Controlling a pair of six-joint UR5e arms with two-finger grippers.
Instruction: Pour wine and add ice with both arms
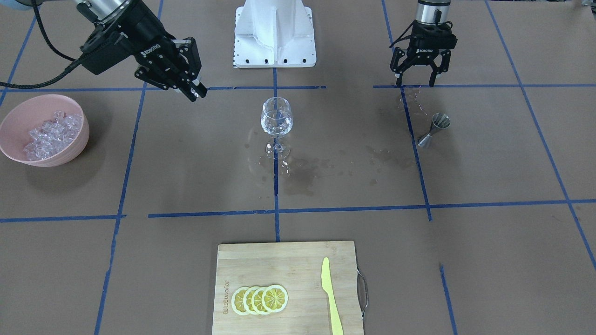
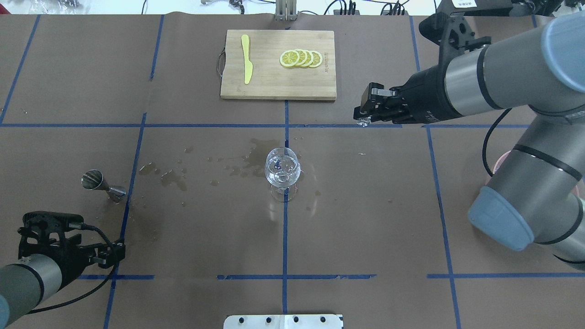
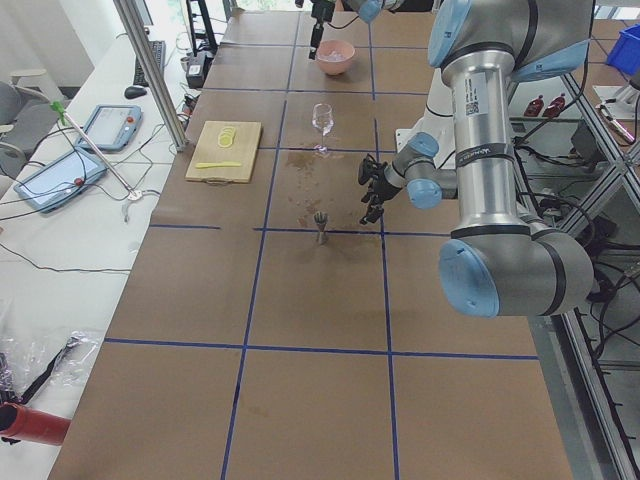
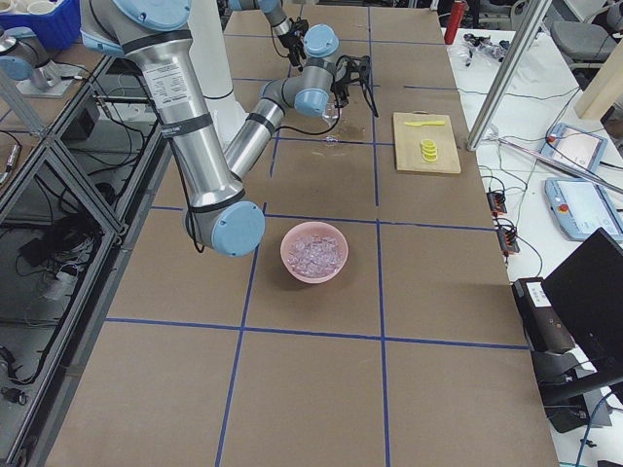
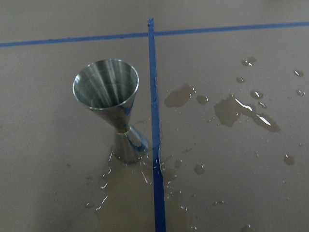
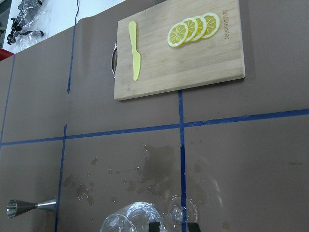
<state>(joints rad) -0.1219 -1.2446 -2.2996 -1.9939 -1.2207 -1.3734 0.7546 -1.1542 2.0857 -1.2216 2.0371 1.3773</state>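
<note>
Ice cube pinched in the closed right end effector; left end effector wide open, empty.

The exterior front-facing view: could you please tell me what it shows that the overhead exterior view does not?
Only the front view: the heap of ice in the pink bowl, and the left hand seen open. Only the overhead: the right arm's elbow and cables along the table's far edge. Both: the wine glass, jigger, lemon slices, and the right hand pinching an ice cube.
</note>
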